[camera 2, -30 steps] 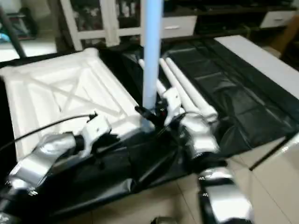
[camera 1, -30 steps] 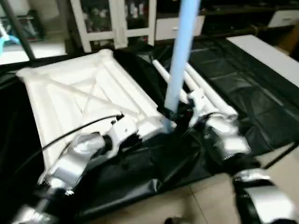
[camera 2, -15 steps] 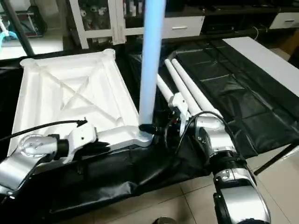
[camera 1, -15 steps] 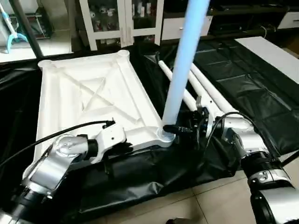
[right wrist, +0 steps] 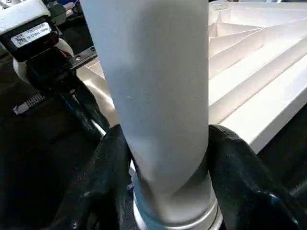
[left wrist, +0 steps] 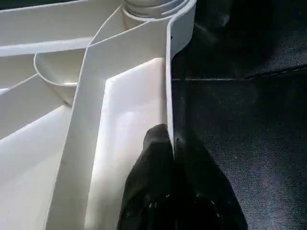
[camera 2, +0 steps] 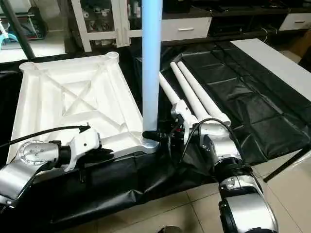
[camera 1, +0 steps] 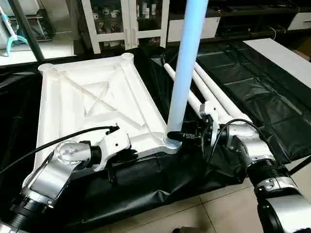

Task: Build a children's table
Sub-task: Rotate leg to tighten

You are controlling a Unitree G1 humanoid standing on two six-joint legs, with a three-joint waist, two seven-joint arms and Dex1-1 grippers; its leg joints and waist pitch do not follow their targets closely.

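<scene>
The white tabletop (camera 1: 97,97) lies underside up on a black sheet, its X ribs showing. One white leg (camera 1: 187,63) stands upright in the near right corner socket (camera 1: 171,141). My right gripper (camera 1: 177,137) reaches in from the right and is shut on that leg's base, with one black finger (right wrist: 110,182) on each side of the tube (right wrist: 163,110). At the tabletop's near edge, my left gripper (left wrist: 171,136) is shut on the thin rim wall (left wrist: 168,72). Three more legs (camera 1: 214,94) lie side by side on the sheet behind my right arm.
The black sheet (camera 1: 252,87) covers the work surface, and tiled floor (camera 1: 218,208) shows at its near edge. A white board (camera 1: 282,53) lies at the far right. A white cabinet (camera 1: 126,19) and a dark pole (camera 1: 26,34) stand behind. A black cable (camera 1: 58,143) loops over my left forearm.
The camera has shifted. The standing leg has stayed nearly upright in its socket, and my right gripper's fingers have closed in on its base. My left gripper has kept its hold.
</scene>
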